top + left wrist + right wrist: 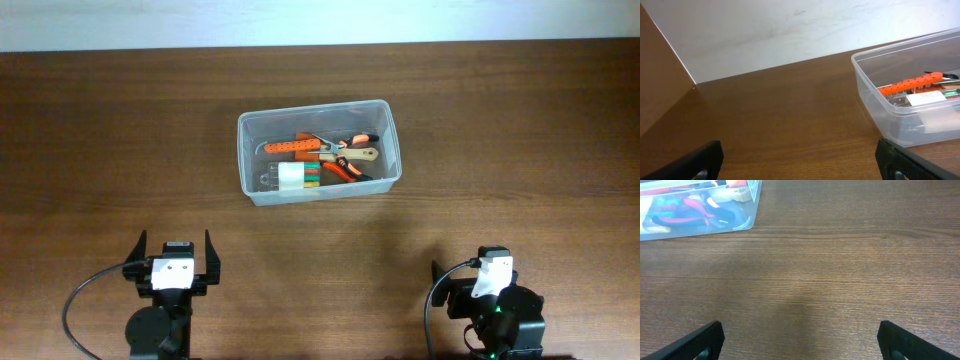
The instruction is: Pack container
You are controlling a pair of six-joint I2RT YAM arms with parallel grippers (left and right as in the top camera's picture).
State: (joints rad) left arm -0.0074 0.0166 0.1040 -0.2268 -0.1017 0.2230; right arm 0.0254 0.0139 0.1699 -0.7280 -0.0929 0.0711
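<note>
Left gripper (175, 248) and right gripper (800, 342) both gape wide and empty at my near tabletop (500, 150) edge; container (320, 192) sits centre, well apart, holding pliers (347, 166) and other tools; I reckon a low reach could shove it aside.

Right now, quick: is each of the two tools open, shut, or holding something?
Left tool: open, holding nothing.
Right tool: open, holding nothing.

Tools (325, 158) in the container (244, 150) on the table (520, 130), left claw (176, 250) and right claw (800, 332) before it, either side.
</note>
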